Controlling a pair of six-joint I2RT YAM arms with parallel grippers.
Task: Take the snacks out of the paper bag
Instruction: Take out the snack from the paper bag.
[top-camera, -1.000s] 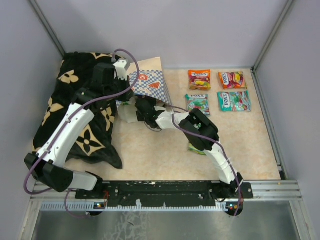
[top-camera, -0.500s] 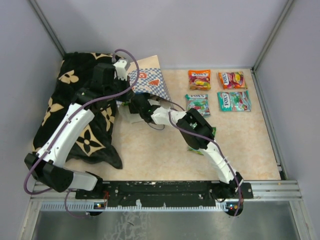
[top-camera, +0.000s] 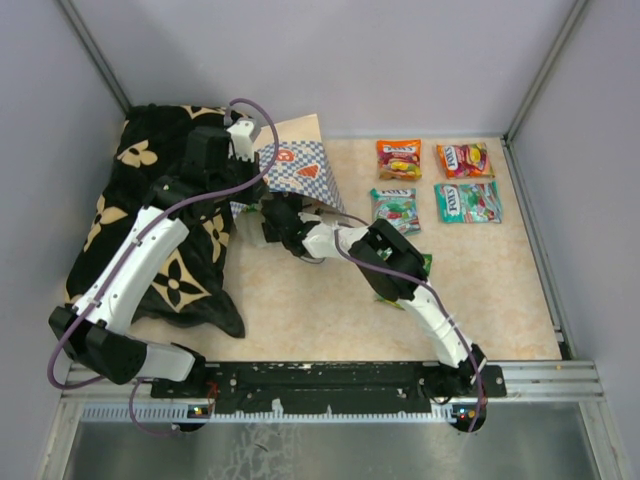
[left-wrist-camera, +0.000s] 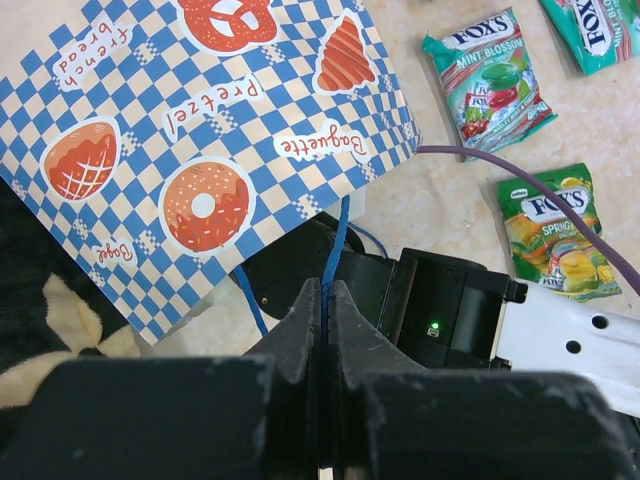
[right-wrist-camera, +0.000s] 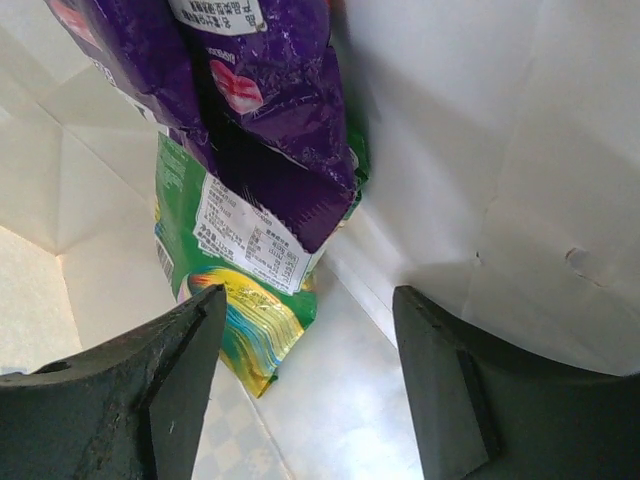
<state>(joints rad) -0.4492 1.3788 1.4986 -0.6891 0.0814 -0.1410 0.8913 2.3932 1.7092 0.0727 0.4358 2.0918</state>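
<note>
Two packets lie deep inside the paper bag (top-camera: 300, 165), straight ahead of the right gripper (right-wrist-camera: 310, 300), which has reached in through the bag's mouth. Its jaws stand apart with nothing between them. The purple packet (right-wrist-camera: 270, 110) hangs just beyond the fingertips, slightly toward the left finger, its lower edge near but not touching either pad. The green packet (right-wrist-camera: 240, 335) sits behind and under the purple one, its yellow-printed corner dipping into the gap between the two fingers, against the white inner wall of the bag.

The left gripper (left-wrist-camera: 323, 300) is clamped tight on the blue cord handle (left-wrist-camera: 335, 240), which runs up from the closed jaws to the rim of the bag. The bag's checkered face with its pretzel, doughnut and baguette pictures lies just past those jaws, tilted over the edge of the black flowered cloth (top-camera: 150, 200).

Five more packets lie out on the table (top-camera: 300, 300), well apart from both grippers. The orange packet (top-camera: 399, 158) and the red packet (top-camera: 464, 159) form a back row. The mint packet (top-camera: 395, 208) and the teal packet (top-camera: 467, 201) lie in front of them. A yellow-green packet (top-camera: 412, 268) lies partly hidden under the right arm.
</note>
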